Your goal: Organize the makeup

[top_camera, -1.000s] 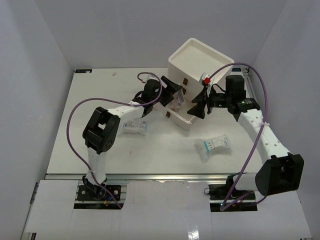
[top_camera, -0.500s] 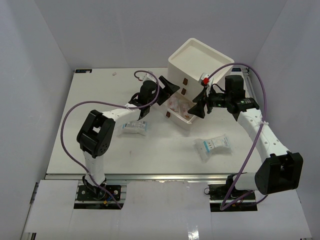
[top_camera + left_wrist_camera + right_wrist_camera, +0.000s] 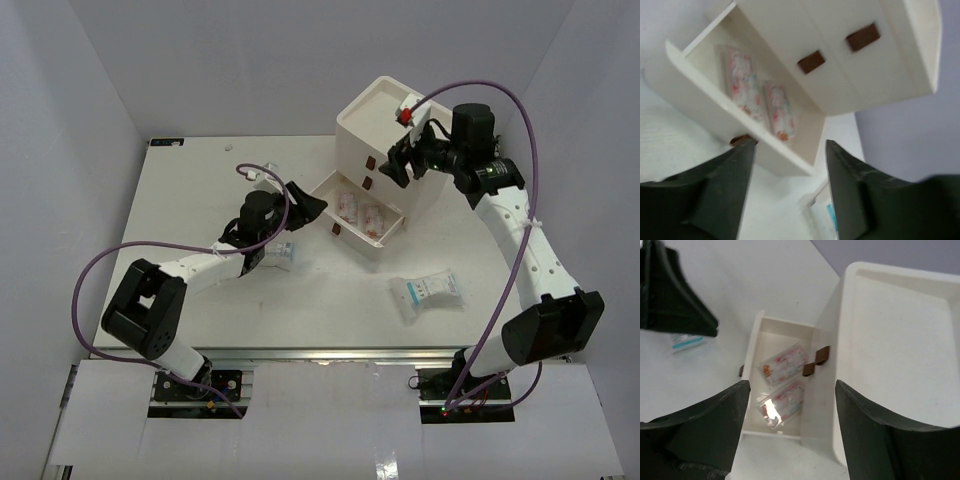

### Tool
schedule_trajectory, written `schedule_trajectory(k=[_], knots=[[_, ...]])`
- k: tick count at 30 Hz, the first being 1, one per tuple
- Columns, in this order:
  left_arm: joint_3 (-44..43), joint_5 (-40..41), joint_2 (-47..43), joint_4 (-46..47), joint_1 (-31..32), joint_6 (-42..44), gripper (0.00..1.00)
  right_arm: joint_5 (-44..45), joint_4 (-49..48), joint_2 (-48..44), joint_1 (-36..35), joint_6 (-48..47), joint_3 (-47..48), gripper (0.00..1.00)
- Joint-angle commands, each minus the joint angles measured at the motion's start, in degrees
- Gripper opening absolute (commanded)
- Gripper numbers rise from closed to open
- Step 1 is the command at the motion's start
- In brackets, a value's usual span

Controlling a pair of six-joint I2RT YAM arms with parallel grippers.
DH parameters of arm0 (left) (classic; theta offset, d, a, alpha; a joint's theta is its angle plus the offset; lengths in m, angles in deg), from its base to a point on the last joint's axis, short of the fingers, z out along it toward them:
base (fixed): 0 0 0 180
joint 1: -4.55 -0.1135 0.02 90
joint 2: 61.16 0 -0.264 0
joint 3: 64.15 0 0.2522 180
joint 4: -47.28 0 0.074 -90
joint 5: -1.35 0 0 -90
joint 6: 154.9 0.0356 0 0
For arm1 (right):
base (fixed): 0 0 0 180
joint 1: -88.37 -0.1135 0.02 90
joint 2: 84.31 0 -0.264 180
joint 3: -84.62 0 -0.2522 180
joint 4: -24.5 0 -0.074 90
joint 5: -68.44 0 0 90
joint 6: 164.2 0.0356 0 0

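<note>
pinkish sachets lie in drawer near left hand

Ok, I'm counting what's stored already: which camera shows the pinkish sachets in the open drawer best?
Right wrist: it looks almost straight down on both sachets, side by side in the drawer. Left wrist sees them obliquely; the top view shows them small.

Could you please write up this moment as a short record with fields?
Box: white three-drawer box at the back of the table, bottom drawer pulled open
Drawer contents: two pinkish sachets side by side
On table: white packet with teal print, right of centre; second packet left of the drawer
Left claw: open, empty, beside the drawer
Right claw: open, empty, above the box
</note>
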Motion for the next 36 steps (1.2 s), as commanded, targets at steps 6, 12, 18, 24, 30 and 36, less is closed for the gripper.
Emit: schedule_trajectory(k=[6, 12, 18, 24, 30, 36], knots=[[8.12, -10.14, 1.84, 5.7, -0.4, 2.91, 0.47, 17.28, 2.11, 13.9, -3.38, -1.88, 13.36, 0.76], [2.46, -13.95, 11.48, 5.13, -0.4, 5.28, 0.43, 21.13, 2.08, 19.38, -3.68, -1.77, 15.89, 0.7], [-4.17, -14.47, 18.69, 3.75, -0.4, 5.97, 0.41, 20.04, 2.18, 19.9, -3.76, -2.27, 13.78, 0.32], [-11.01, -14.05, 25.44, 4.0, -0.25, 5.91, 0.4, 14.89, 5.25, 20.48, -3.74, -1.94, 12.87, 0.12], [-20.97, -13.24, 31.33, 3.91, 0.88, 7.56, 0.4, 11.3, 8.17, 20.71, -3.96, -1.94, 11.81, 0.1], [-31.48, -12.69, 38.36, 3.67, 2.43, 9.79, 0.41, 9.26, 10.9, 20.73, -4.35, -2.71, 10.52, 0.08]])
